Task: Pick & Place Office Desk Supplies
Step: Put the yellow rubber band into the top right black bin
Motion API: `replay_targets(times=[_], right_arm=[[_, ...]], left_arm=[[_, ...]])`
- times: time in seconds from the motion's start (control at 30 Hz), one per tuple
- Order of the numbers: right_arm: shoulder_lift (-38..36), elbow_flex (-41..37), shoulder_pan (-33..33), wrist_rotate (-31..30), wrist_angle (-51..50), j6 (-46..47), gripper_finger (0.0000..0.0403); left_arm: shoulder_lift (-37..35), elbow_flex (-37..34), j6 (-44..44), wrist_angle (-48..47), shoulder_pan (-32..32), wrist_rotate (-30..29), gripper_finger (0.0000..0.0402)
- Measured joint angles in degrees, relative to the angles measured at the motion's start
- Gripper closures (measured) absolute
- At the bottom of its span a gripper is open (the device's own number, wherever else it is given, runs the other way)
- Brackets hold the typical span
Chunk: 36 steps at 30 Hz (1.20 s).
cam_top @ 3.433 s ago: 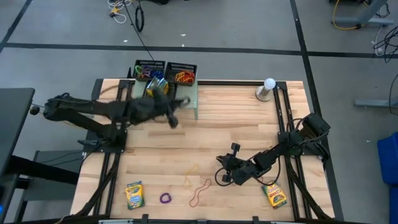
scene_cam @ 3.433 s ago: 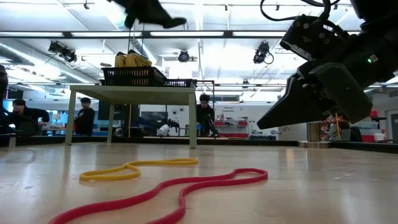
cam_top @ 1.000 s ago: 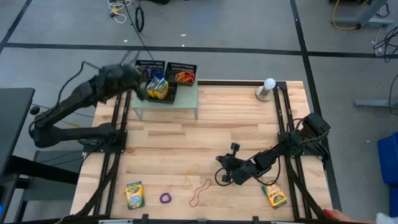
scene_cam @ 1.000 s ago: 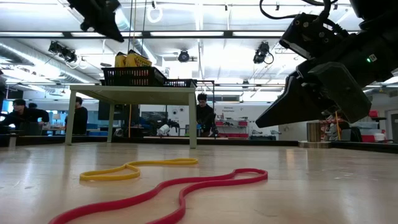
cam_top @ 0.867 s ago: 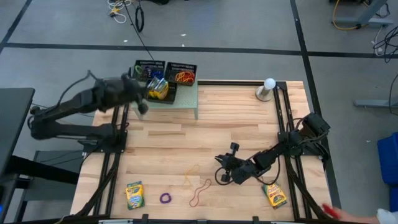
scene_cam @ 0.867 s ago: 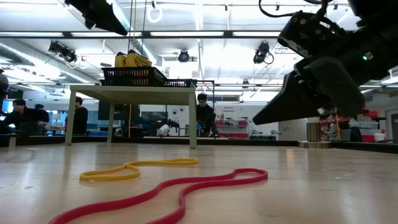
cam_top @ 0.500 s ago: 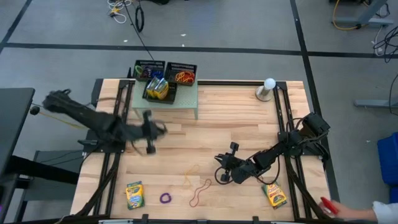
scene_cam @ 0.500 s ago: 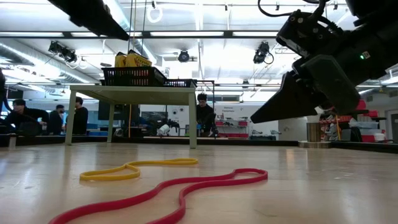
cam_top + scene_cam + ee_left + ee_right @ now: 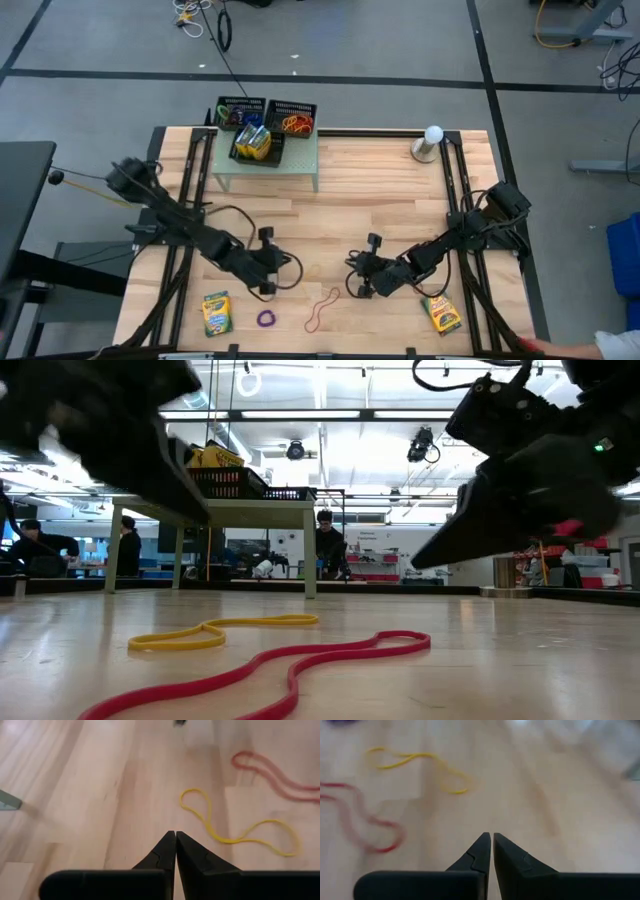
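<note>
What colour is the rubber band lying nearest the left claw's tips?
Yellow. The rubber band shows best in the left wrist view.

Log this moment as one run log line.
left gripper: shut, empty, near yellow band | right gripper: shut, empty | red band: on table

red band (image 9: 260, 670) cut off at low view's bottom; left arm (image 9: 110, 430) blurred; tray contents (image 9: 265, 125) too small

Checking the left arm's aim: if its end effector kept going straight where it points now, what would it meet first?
Probably the yellow band. The shut left end effector points across bare wood toward it, with the red band farther on. Depth is unclear, so it might hit the tabletop first.
</note>
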<state>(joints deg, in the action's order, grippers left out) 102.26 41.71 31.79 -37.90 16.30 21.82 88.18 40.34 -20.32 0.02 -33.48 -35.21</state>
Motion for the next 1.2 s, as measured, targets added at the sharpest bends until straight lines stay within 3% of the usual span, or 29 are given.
replay_targets(times=[0.07, 0.33, 0.63, 0.8, 0.93, 1.2], right_arm=[[0.0, 0.0, 0.06, 2.89, 0.32, 0.12, 0.0371], [0.11, 0.0, -0.23, 3.19, 0.79, 0.26, 0.0371], [0.11, 0.0, -0.31, 3.1, 1.07, 0.24, 0.0371], [0.11, 0.0, -0.31, 3.12, 0.95, 0.24, 0.0371], [0.11, 0.0, -0.31, 3.12, 0.85, 0.22, 0.0371], [0.11, 0.0, -0.31, 3.13, 0.91, 0.22, 0.0371]], left_arm=[[3.65, -0.15, 0.21, 3.45, 0.22, -0.66, 0.0383], [14.52, 0.83, -1.6, 18.08, 1.29, 3.11, 0.0385], [21.09, 8.54, -2.73, 10.19, 1.23, 4.47, 0.0283], [21.62, 11.52, -4.82, 4.24, 1.74, 7.97, 0.0264], [21.62, 12.74, -7.15, -0.17, 2.09, 8.81, 0.0284], [21.08, 12.94, -4.64, -3.58, 3.17, 12.54, 0.0392]])
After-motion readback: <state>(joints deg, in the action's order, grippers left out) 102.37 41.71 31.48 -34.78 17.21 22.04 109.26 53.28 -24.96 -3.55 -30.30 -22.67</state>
